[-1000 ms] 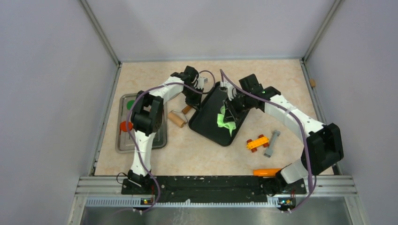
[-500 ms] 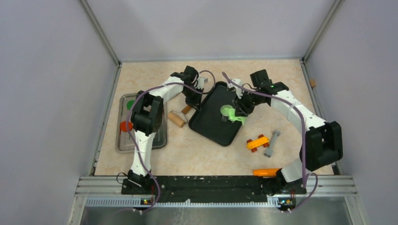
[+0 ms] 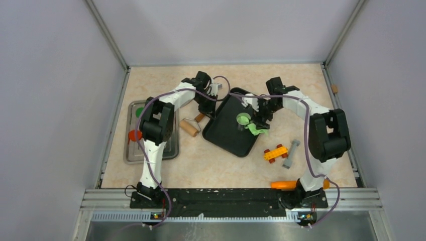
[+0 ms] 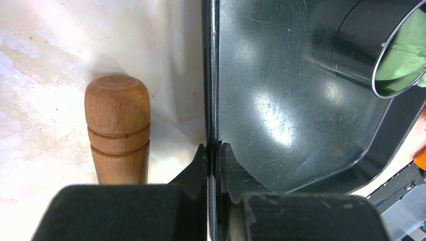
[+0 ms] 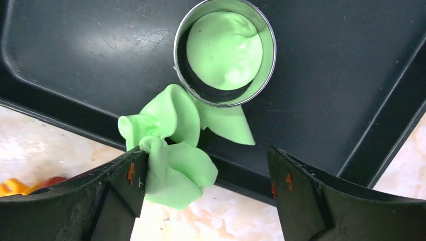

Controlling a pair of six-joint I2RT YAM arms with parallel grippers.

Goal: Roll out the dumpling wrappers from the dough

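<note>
The round green dumpling wrapper (image 5: pixel 224 42) lies flat inside the metal ring (image 5: pixel 224 102), at the top middle of the right wrist view, on the black tray (image 5: pixel 100 45). The crumpled dough (image 5: pixel 173 150) sits just below the ring, hanging over the tray's edge. It touches one finger of the right gripper (image 5: pixel 205 153), whose jaws stand wide apart, squeezing nothing. The left gripper (image 4: pixel 213 150) pinches the tray's rim, beside a wooden handle (image 4: pixel 117 125).

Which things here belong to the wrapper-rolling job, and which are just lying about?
Job: dough scrap, green disc in the ring cutter, black tray, rolling pin.
Lying about: toy car, grey piece, orange object, red disc on the metal tray.
</note>
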